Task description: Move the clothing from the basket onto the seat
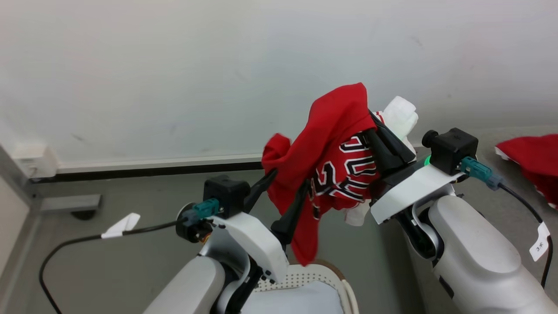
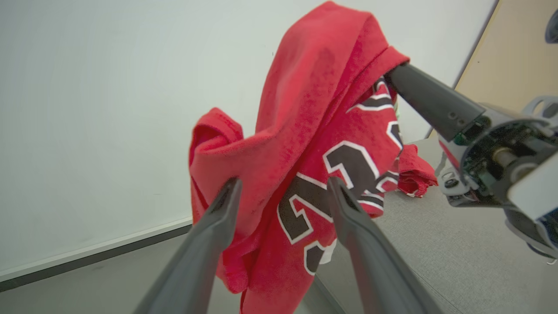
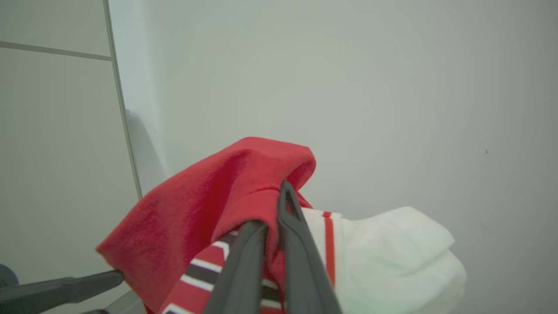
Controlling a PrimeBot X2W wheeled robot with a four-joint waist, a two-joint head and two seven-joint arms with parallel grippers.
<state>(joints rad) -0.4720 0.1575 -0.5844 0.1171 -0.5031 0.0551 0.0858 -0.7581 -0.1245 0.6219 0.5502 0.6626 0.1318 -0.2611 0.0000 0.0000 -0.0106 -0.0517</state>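
head view: the right end effector point(image 1: 377, 131), pinched shut on the red jersey point(image 1: 331, 157), holds it up at frame centre, its hem hanging above the basket point(image 1: 335, 272) at the bottom edge. left wrist view: the left end effector point(image 2: 284, 182) stands wide, its fingers point(image 2: 205, 244) framing the black numerals, gripping nothing; the grey seat point(image 2: 440, 253) lies at lower right. right wrist view: dark fingers point(image 3: 305, 261) clamp red cloth and white trim.

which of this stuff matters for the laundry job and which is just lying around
For the job: jersey in the shut right gripper, open left gripper, basket, seat, second red garment on the seat.
Lying about: white pad in the basket, wall box, cable tag.
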